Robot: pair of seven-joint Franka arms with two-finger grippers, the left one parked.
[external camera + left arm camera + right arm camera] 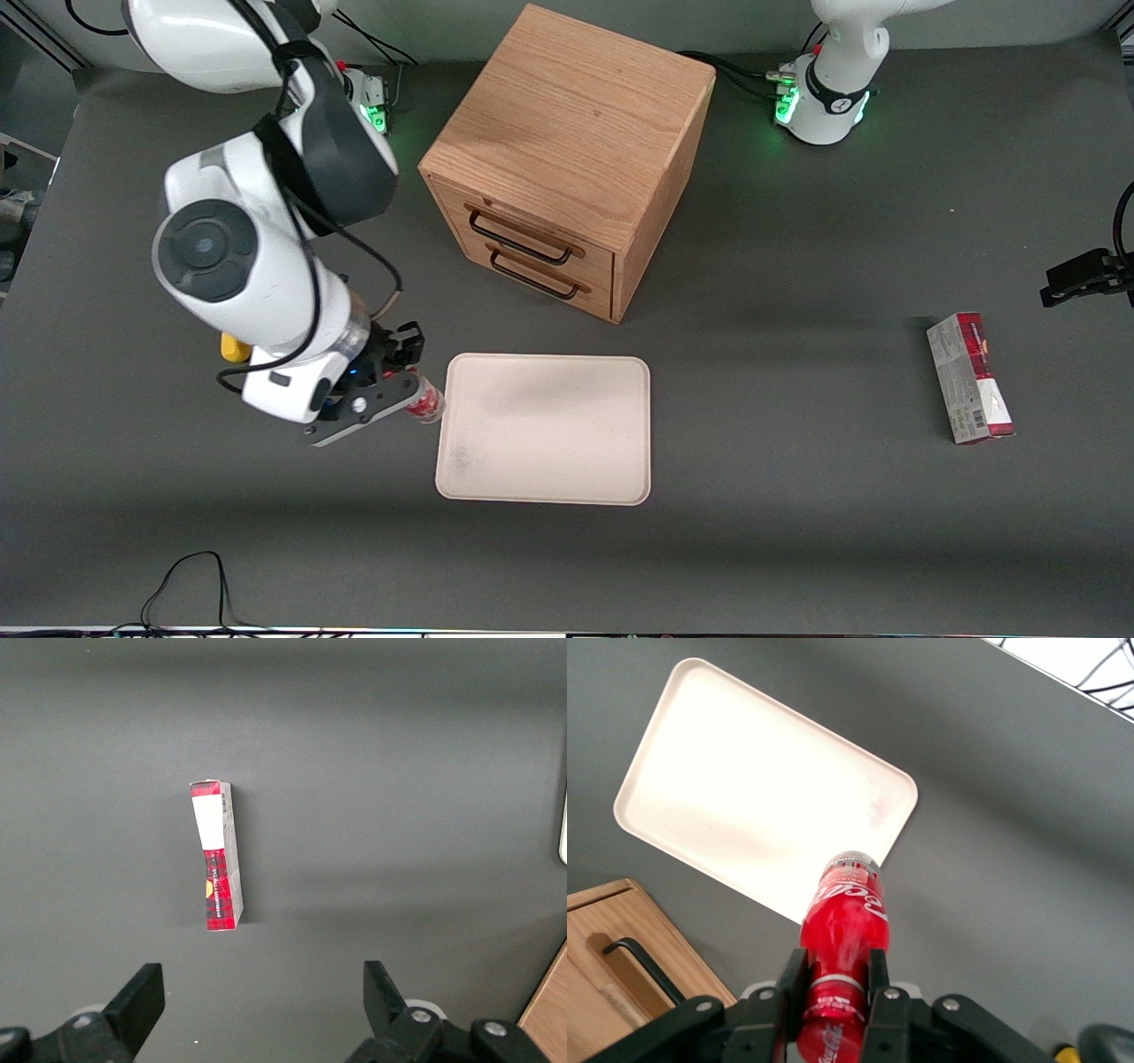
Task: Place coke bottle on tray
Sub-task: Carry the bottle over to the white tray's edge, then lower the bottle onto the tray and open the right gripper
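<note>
Claw (830,979) around one coke bottle (845,920)

The small red plastic coke bottle (843,930) with white writing and a clear base is squeezed between the two black fingers (879,979), its base sticking out past them. The flat cream rectangular tray (545,430) lies on the grey tabletop (797,496), just beside the fingers.

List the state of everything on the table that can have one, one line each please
gripper: shut on the coke bottle, beside the tray's edge.
coke bottle: held off the table, not yet on the tray.
tray: flat on the table, nothing on it.
cabinet: both drawers closed.
carton: lying toward the parked arm's end.
</note>
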